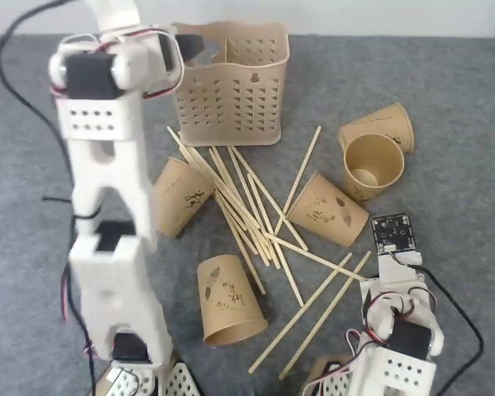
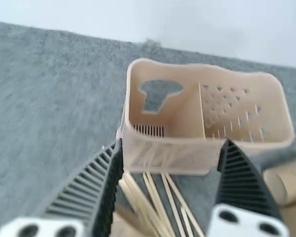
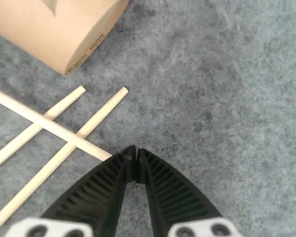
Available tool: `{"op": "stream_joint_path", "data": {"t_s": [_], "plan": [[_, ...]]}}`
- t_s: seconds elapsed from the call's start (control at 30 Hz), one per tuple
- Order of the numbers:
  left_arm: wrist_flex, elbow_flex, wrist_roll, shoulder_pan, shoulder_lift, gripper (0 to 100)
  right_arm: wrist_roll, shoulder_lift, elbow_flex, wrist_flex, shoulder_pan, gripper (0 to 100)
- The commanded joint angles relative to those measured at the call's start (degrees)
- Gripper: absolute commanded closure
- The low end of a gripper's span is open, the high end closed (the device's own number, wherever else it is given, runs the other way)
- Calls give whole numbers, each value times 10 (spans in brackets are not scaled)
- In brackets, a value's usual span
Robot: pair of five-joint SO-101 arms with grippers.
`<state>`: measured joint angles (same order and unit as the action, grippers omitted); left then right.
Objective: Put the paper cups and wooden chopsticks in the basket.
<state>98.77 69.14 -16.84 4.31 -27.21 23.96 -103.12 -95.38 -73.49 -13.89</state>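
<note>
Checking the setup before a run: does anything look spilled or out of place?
Yes. Wooden chopsticks lie scattered and crossed on the grey mat, and most paper cups lie tipped on their sides among them. The basket stands upright with nothing visible inside.

Five paper cups [image 1: 328, 210], one basket [image 1: 231, 99], roughly a dozen wooden chopsticks [image 1: 309, 301]
</note>
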Motion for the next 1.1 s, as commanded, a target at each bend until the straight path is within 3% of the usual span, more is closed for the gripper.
{"op": "stream_joint_path", "data": {"t_s": [0.0, 0.17, 0.33, 0.53, 0.8, 0.93, 1.07], "plan": [[17, -196, -5, -2, 210, 703, 4, -9, -5, 14, -7, 991], [16, -388, -2, 11, 355, 703, 4, -9, -5, 14, -7, 991], [-19, -589, 2, 95, 465, 703, 4, -9, -5, 13, -7, 991], [-195, -887, 86, 217, 583, 703, 4, -9, -4, 10, -8, 991], [-440, -1264, 149, 266, 720, 703, 5, -9, 1, 3, -37, 991], [-540, -1374, 149, 252, 722, 703, 5, -9, 13, 6, -66, 991], [-565, -1394, 149, 245, 722, 703, 3, -9, 55, 5, -87, 990]]}}
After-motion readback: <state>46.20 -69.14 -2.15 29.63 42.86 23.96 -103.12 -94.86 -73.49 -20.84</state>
